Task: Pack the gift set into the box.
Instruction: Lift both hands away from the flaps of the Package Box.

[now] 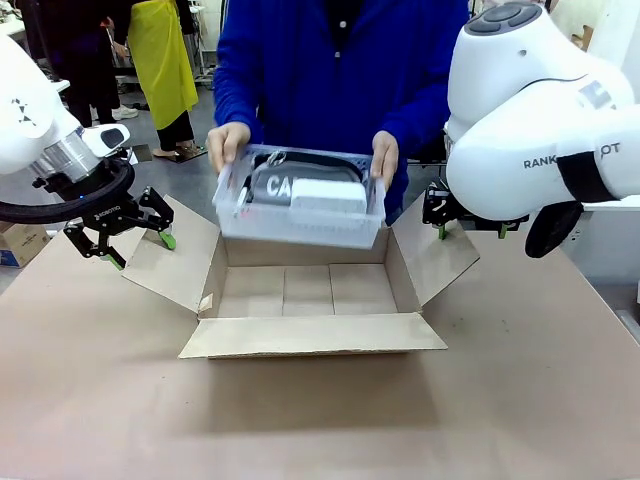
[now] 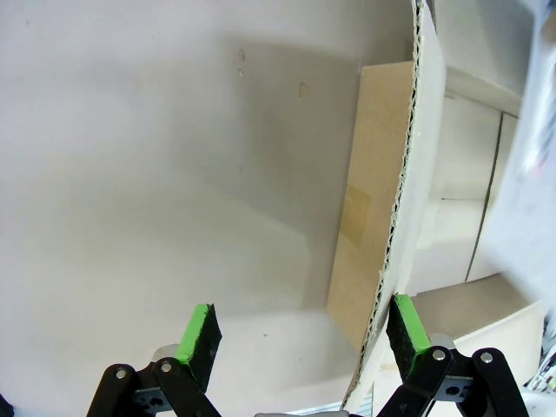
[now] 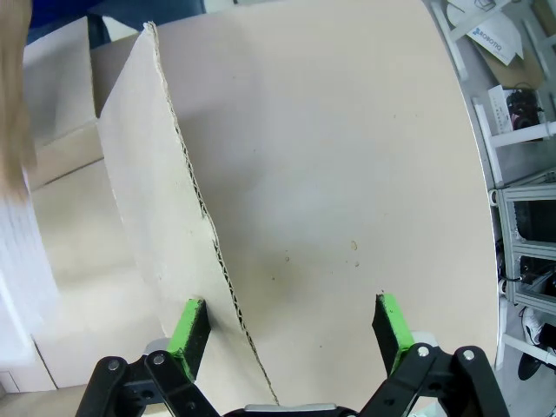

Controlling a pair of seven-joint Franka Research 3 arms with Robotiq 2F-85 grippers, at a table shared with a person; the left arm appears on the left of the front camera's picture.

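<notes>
Box (image 1: 310,336) stands open, four flaps splayed, floor bare; set (image 1: 300,205) not yet inside, held in a person's hands (image 1: 228,145) over the far wall, between the two claws. Left claw (image 1: 143,250) spread wide, astride the edge of the left flap (image 1: 180,255), the edge close by one pad, nothing pinched; right claw (image 3: 289,302) likewise spread, edge of the right flap (image 1: 435,255) running between its fingers, unclamped. Judged: opening done, claws apparently placed to hold the flaps aside; lowering the set into the box remains, and closing the flaps after that if required.
</notes>
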